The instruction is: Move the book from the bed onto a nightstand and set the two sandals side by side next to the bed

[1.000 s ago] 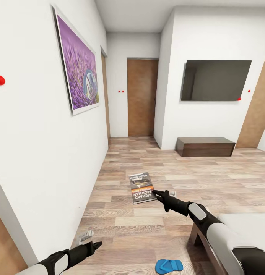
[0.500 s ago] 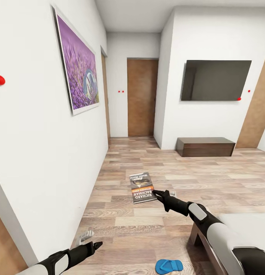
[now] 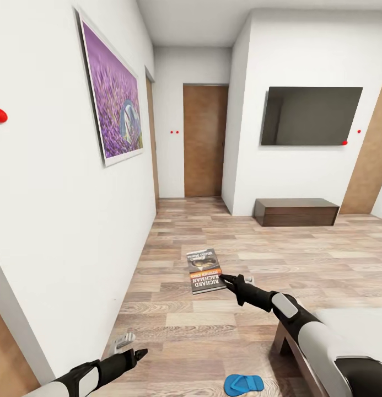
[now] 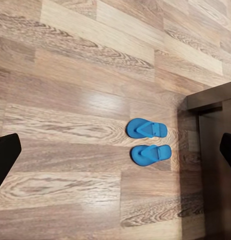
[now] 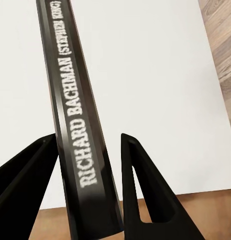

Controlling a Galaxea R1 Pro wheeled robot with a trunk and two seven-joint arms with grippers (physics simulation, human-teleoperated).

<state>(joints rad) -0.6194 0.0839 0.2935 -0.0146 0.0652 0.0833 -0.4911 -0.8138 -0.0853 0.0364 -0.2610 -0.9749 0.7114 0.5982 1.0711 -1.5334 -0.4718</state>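
A thin dark-covered paperback book (image 3: pixel 205 271), its orange-red band lettered "RICHARD BACHMAN" in white, hangs in the air above the wood-plank floor (image 3: pixel 213 331), pinched at one edge by the right gripper (image 3: pixel 226 279) at the end of the robot's black-and-white right arm. In the right wrist view the book's black spine (image 5: pixel 75 130) runs between the two black fingers (image 5: pixel 140 190), which close on it against a white wall behind. The left gripper (image 3: pixel 136 348) sits low beside the white left-hand wall (image 3: pixel 53 220), holding nothing; in the left wrist view its dark fingertips (image 4: pixel 6 155) stand far apart at the frame's two sides. Between them, two bright blue flat flip-flop sandals (image 4: pixel 148 141) lie side by side on the floor, just beside the dark wooden frame of the bed (image 4: pixel 215 150). In the head view, one blue sandal (image 3: pixel 243 384) shows on the floor near the corner of the bed (image 3: pixel 292 344). A purple framed picture (image 3: pixel 111 94), a brown door (image 3: pixel 204 140), a wall-mounted black television (image 3: pixel 311 116) and a long low dark cabinet (image 3: pixel 295 212) line the room.
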